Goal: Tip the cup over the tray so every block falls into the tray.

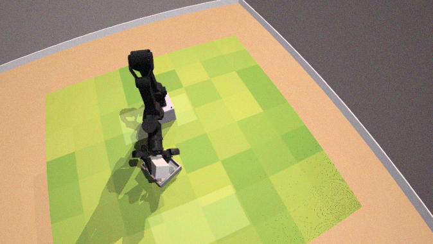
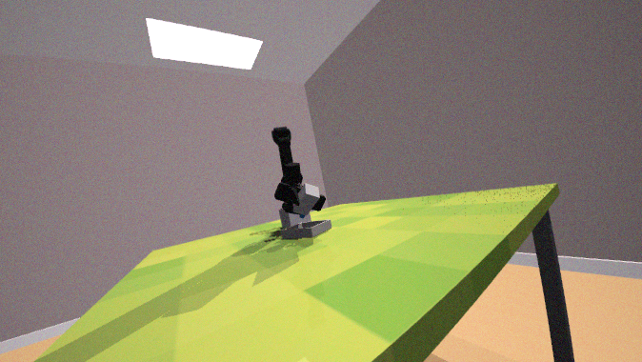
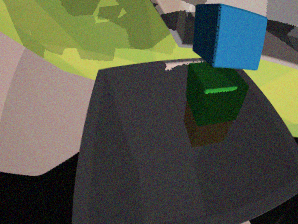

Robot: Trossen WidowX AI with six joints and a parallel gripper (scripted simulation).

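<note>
Here, the fingers are clamped on the cup, which sits between them, tilted mouth-down in the air above the shallow tray, apart from it; the tray rests on the green tabletop; in the wrist view a blue block is at the cup's mouth, with a green block just behind it, inside, and a dark brownish shape beside the green one, too dim to make out fully; the exterior view shows a speck of blue below the cup, over the tray
</note>
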